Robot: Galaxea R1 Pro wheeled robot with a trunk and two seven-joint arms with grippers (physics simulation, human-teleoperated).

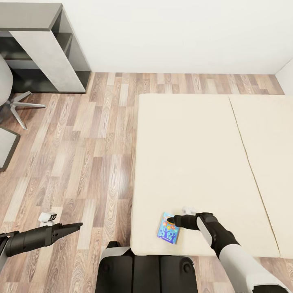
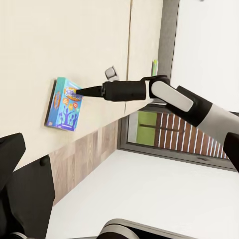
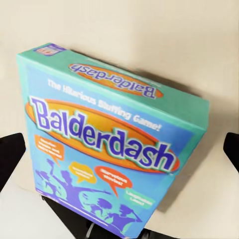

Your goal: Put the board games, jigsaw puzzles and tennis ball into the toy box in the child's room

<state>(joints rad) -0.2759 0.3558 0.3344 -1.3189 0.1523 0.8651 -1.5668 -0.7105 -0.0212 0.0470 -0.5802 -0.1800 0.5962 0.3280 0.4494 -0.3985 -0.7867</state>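
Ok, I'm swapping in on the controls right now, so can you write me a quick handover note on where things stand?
Right gripper: at the right edge of the blue-and-teal Balderdash board game box; its fingers flank the box in the wrist view, apparently open, no grip confirmed.
Left gripper: empty, hovering over the wood-plank floor; open or shut cannot be told.
The game lies flat near the front edge of the beige mattress bed.
Done: nothing visibly packed.
Left: grasp this game, carry it to the toy box, then the other toys.
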